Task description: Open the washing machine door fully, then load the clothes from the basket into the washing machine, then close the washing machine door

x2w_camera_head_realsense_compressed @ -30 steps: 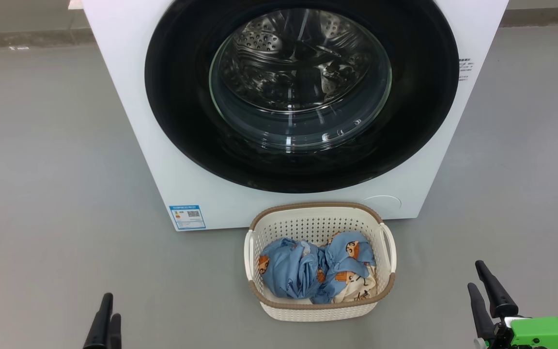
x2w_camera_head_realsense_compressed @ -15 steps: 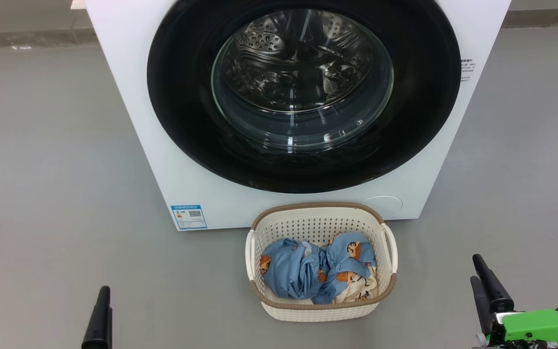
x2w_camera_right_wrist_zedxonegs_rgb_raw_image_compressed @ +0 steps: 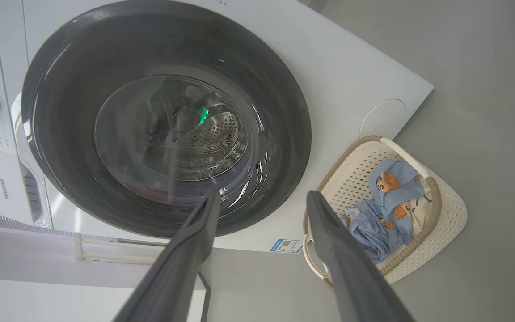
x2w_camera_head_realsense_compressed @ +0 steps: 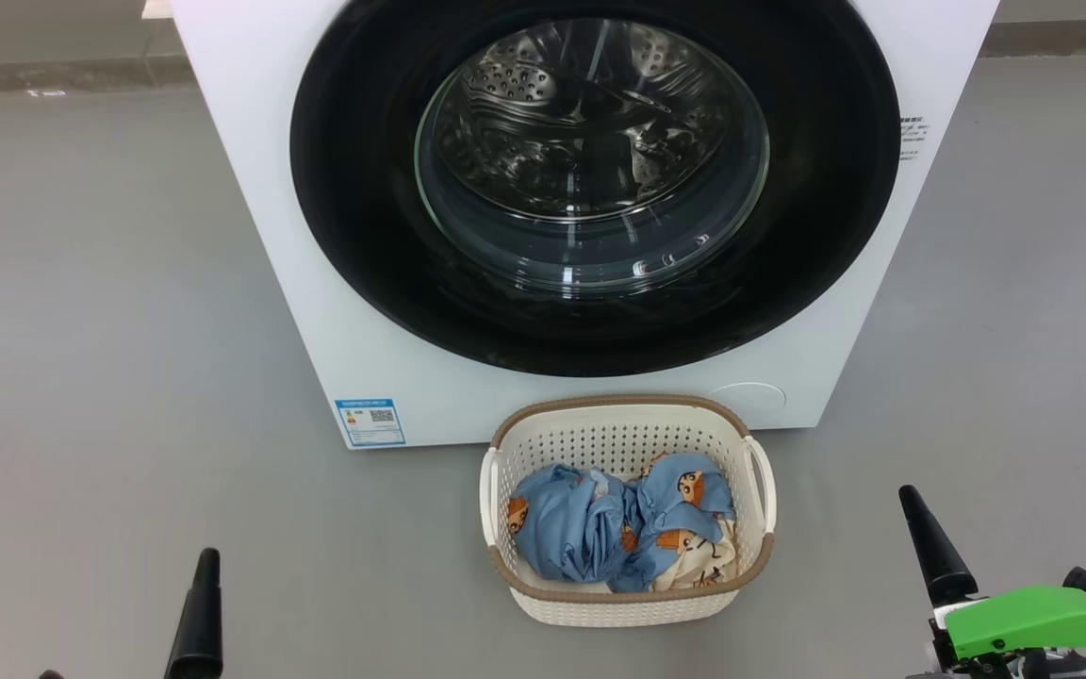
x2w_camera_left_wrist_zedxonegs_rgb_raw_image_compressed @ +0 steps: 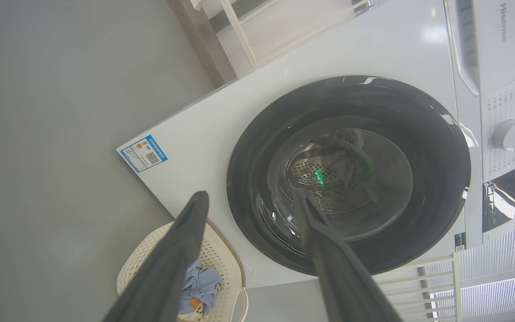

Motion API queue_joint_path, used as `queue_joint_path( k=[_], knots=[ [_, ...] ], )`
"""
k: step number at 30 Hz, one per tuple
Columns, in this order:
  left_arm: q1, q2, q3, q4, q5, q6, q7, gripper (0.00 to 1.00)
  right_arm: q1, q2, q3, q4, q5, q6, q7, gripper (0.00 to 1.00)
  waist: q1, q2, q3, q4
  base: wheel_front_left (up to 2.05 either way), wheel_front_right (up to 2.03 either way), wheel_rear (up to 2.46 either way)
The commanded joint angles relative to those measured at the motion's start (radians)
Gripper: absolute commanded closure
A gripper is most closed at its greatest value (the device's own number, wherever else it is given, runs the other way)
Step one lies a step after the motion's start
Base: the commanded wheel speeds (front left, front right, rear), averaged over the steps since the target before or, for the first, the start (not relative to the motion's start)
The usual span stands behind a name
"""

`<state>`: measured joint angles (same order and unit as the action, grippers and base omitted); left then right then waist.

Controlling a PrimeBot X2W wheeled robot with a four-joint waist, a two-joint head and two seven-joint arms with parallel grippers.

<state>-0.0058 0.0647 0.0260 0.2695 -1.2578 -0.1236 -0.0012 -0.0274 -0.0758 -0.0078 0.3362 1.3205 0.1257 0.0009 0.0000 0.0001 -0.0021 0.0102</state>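
**Desk:** Where does the load sit?

**Operator:** I see the clothes [x2w_camera_head_realsense_compressed: 600, 528], blue and cream, heaped inside the basket [x2w_camera_head_realsense_compressed: 628, 407]. The basket stands on the grey floor [x2w_camera_head_realsense_compressed: 81, 377], just in front of the washing machine [x2w_camera_head_realsense_compressed: 260, 236] and below its door.

**Desk:** And the door?

**Operator:** The washing machine door [x2w_camera_head_realsense_compressed: 364, 236] lies closed, flat against the white front. Through its glass I make out the steel drum [x2w_camera_head_realsense_compressed: 590, 123]. A blue label [x2w_camera_head_realsense_compressed: 370, 422] sits at the front's lower left corner as I look at it.

**Desk:** Your arms?

**Operator:** The left gripper [x2w_camera_left_wrist_zedxonegs_rgb_raw_image_compressed: 251, 197] hangs low on my left, pointing at the door, jaws spread wide with nothing between them. The right gripper [x2w_camera_right_wrist_zedxonegs_rgb_raw_image_compressed: 263, 194] hangs low on my right, jaws likewise apart and empty, well clear of the basket.
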Motion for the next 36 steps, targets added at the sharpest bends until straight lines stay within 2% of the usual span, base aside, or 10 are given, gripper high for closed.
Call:
queue_joint_path(
  k=[1,21,36],
  knots=[
    [-0.020,0.021,0.007,-0.035,0.039,-0.003,-0.011,0.00,-0.053,-0.022,0.014,-0.022,-0.041,0.002,-0.014,0.00,0.0000,-0.0001,0.000,0.001,0.00,0.00,0.00],
    [-0.021,0.048,-0.005,-0.040,0.357,-0.004,-0.070,0.00,-0.073,-0.045,0.067,-0.003,-0.300,0.003,-0.073,0.00,0.0000,-0.0001,-0.002,0.004,0.00,0.00,0.00],
    [-0.021,0.060,-0.011,-0.053,0.537,-0.005,-0.114,0.00,-0.087,-0.064,0.111,0.003,-0.462,0.003,-0.117,0.00,0.0000,-0.0001,-0.005,0.006,0.00,0.00,0.00]
  ],
)
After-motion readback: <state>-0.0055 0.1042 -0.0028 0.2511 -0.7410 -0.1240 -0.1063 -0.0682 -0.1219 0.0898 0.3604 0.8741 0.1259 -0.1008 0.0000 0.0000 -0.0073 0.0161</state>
